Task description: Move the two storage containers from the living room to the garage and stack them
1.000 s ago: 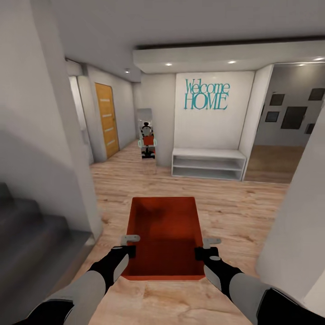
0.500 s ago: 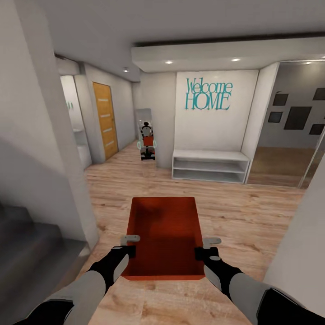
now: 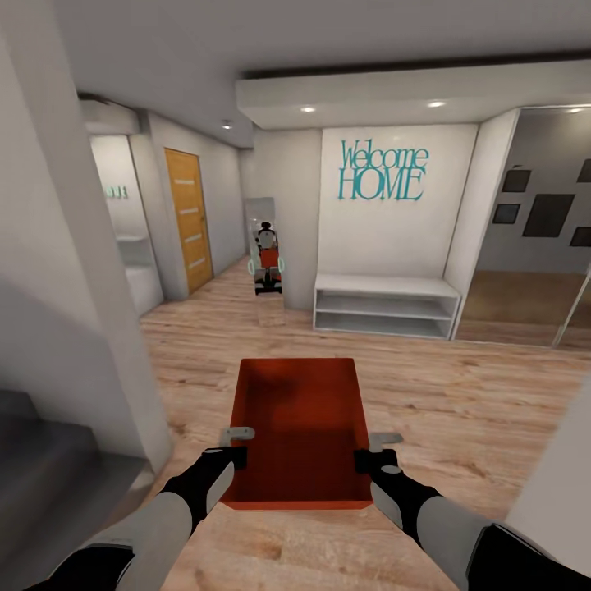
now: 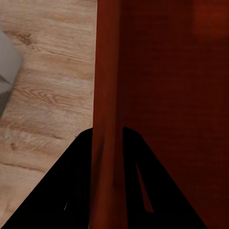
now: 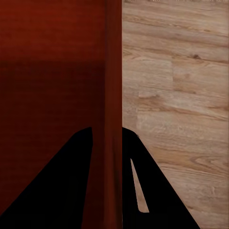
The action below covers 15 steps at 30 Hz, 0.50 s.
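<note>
Grippers: left gripper [image 3: 236, 446] and right gripper [image 3: 371, 451] stay clamped on the long walls of the orange-red rectangular bin [image 3: 299, 410].
Change: view has advanced; white shelf bench [image 3: 386, 304] nearer.
Meaning: transit continues, garage unreached.

Head view down over container [image 3: 300, 427] — wrist views close on its walls.

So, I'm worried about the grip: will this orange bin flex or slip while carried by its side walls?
The storage container probably flexes: its walls look thin where the left end effector and right end effector pinch them. It looks empty, so likely light. Slip seems unlikely: it hangs level between both grips.
</note>
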{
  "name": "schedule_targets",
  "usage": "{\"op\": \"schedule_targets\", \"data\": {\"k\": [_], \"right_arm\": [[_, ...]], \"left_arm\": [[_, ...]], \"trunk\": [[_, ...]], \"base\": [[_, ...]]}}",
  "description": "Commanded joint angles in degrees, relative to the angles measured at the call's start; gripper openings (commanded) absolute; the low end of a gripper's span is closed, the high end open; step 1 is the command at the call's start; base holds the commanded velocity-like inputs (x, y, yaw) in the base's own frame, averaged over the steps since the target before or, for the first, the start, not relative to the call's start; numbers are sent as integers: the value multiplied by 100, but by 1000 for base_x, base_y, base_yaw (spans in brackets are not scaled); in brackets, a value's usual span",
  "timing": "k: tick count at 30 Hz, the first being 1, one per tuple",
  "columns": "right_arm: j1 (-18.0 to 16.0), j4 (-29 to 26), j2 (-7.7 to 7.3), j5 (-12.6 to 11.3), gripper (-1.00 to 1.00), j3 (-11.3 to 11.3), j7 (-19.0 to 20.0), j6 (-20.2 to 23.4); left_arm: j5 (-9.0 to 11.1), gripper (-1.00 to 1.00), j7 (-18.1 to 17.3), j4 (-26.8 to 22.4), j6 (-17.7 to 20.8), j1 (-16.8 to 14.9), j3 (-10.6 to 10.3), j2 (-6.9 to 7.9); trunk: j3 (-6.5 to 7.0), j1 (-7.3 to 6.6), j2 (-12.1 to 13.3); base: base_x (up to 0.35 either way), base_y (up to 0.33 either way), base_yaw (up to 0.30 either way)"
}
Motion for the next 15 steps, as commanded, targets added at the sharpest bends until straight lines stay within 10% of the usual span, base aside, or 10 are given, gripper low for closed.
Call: {"op": "schedule_targets", "data": {"k": [1,15], "right_arm": [[-6,113,-79,-42,-100,-31,-36,-35],[-6,113,-81,-42,-100,-29,-36,-35]], "left_arm": [[-108,-100,58,-15,50,-3,32,226],[-116,-100,61,-15,36,-3,31,226]], "trunk": [[-10,6,-10],[-10,6,-10]], "base": [[323,0,0],[323,0,0]]}}
